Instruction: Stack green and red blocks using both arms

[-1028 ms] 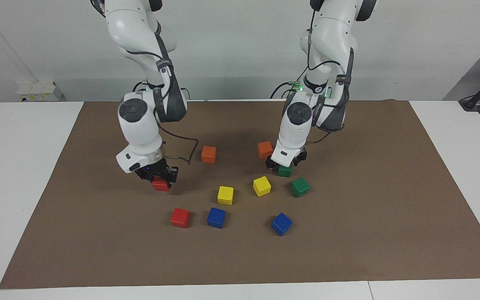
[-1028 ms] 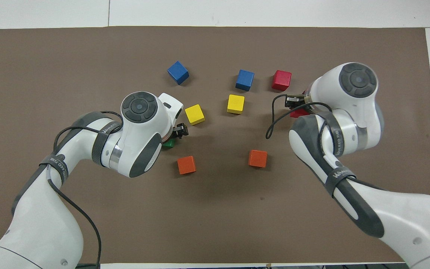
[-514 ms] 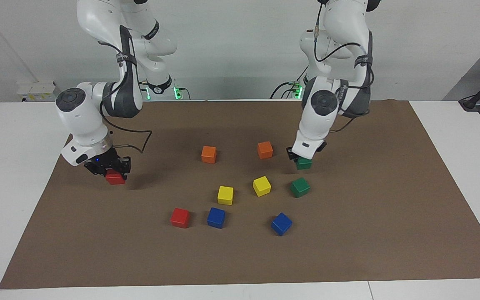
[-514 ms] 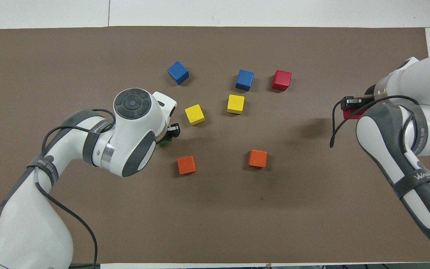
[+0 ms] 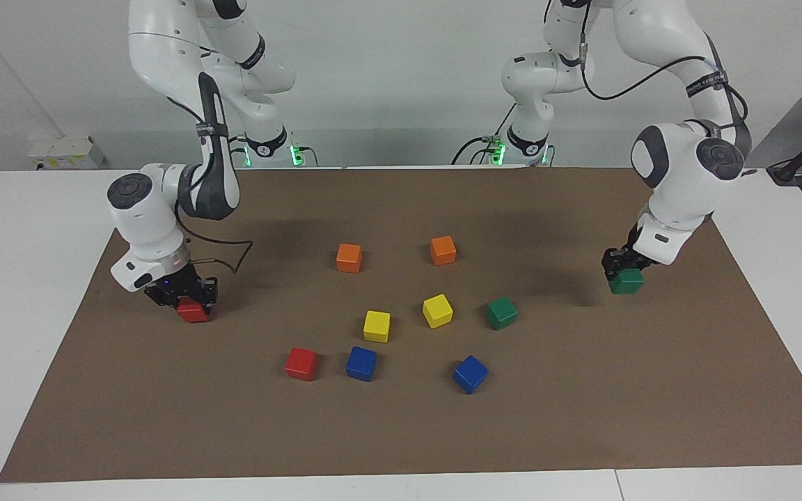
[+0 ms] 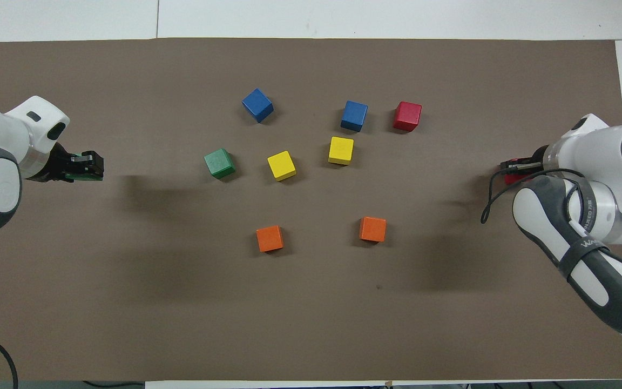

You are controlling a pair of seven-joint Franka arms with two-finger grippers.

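Brown-matted counter [image 5: 401, 431]: my right gripper [image 5: 189, 300] jaws clamp red block [image 5: 193, 311], left gripper [image 5: 622, 271] jaws clamp green block [image 5: 626, 282]; I'd lower both flat, well clear of yellow cubes [image 5: 376, 325].

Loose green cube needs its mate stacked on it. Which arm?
Left. The left gripper already holds a green block, and the loose green block lies toward its end. The right gripper holds a red block.

Robot lab: two arms [image 5: 185, 139], brown mat [image 5: 401, 431]
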